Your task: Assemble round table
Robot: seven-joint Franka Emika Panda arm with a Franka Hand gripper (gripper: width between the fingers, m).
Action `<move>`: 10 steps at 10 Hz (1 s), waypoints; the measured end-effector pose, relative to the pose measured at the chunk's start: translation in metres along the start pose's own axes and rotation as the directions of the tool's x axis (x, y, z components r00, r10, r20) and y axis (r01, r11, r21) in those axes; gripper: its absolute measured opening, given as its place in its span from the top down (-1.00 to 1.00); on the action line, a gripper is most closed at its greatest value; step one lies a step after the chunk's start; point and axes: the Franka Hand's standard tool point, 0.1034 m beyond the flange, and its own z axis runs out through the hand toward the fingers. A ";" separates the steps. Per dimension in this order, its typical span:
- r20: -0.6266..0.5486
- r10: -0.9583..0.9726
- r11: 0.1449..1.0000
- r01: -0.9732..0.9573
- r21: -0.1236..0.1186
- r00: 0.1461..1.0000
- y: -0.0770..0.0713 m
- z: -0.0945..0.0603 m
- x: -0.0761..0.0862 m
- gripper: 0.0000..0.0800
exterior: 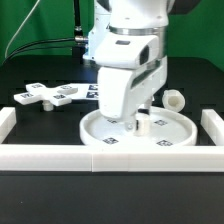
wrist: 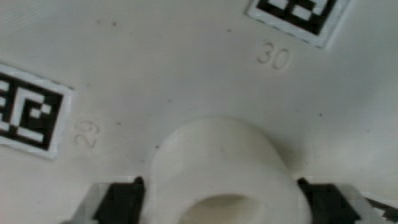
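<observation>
The large round rimmed disc [exterior: 172, 133] lies flat at the table's middle, with tags on its face [wrist: 107, 60]. The short thick cylinder [exterior: 143, 124] stands upright on the disc, near its centre. In the wrist view the cylinder [wrist: 222, 160] fills the space between my two black finger pads [wrist: 121, 200]. My gripper [exterior: 139, 121] comes straight down over it, and the jaws sit against its two sides. The cross-shaped four-armed piece [exterior: 45, 96] lies flat at the exterior view's left, away from the gripper.
Long white border blocks [exterior: 110, 155] run along the front and both sides of the table. A small white hollow-ended piece [exterior: 175, 99] sits just behind the disc's rim at the exterior view's right. The marker board [exterior: 90, 91] lies behind the arm.
</observation>
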 end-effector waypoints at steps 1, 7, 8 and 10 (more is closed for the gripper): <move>-0.001 0.002 1.000 -0.002 0.002 1.000 -0.003 0.000 0.010 -0.01; 0.010 0.002 1.000 -0.002 0.017 1.000 -0.003 0.000 0.012 -0.24; 0.010 0.004 1.000 -0.004 0.016 1.000 -0.003 -0.001 0.011 -0.24; 0.011 0.027 1.000 -0.027 0.002 1.000 -0.003 -0.018 0.007 -0.61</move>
